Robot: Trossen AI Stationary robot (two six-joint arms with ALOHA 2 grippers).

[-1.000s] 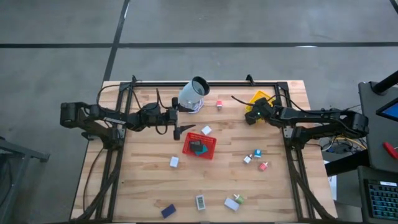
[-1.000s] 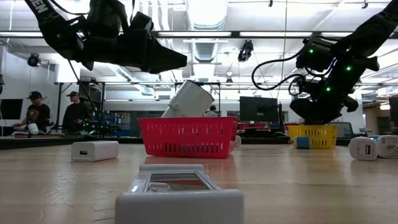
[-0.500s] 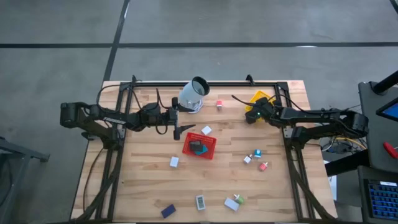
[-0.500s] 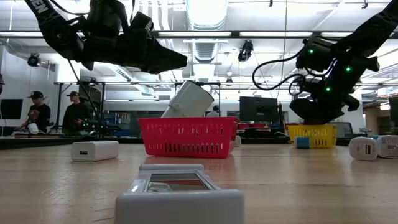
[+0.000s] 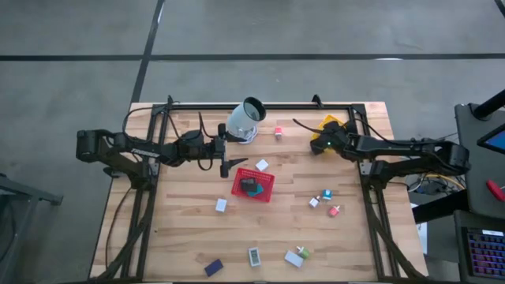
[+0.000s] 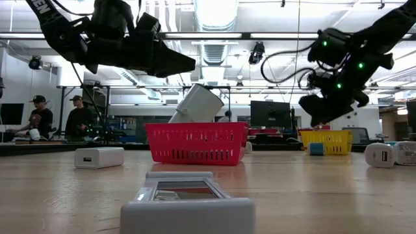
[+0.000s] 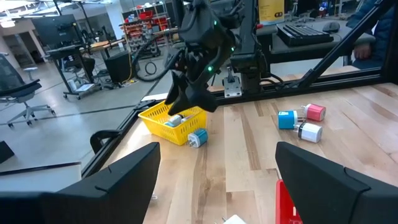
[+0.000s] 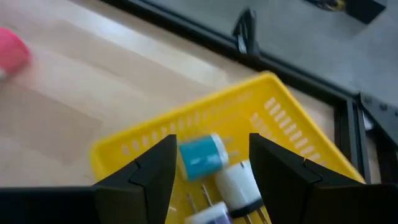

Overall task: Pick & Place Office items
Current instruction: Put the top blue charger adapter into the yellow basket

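Observation:
Small office items lie scattered on the wooden table: a white block [image 5: 262, 165], a pink one [image 5: 278, 132], a teal, white and pink cluster [image 5: 325, 200], and several near the front edge [image 5: 254, 256]. A teal block [image 8: 202, 157] and a white one [image 8: 238, 182] lie inside the yellow mesh tray [image 5: 332, 125]. My right gripper [image 8: 208, 180] hangs open just above that tray, its fingers on either side of the teal block and holding nothing. My left gripper [image 5: 225, 156] stands open in the air beside the red mesh tray [image 5: 254, 184], which holds a dark item [image 5: 250, 188].
A large pale cup [image 5: 245, 118] lies tilted at the far edge behind the red tray. Another teal block [image 7: 198, 138] lies on the table just outside the yellow tray. A black frame [image 5: 260, 106] runs along the table's far edge and sides. People stand in the room beyond [image 6: 39, 117].
My right gripper has risen a little over the yellow tray and tipped, its fingers now slanting more toward the tray's far side.

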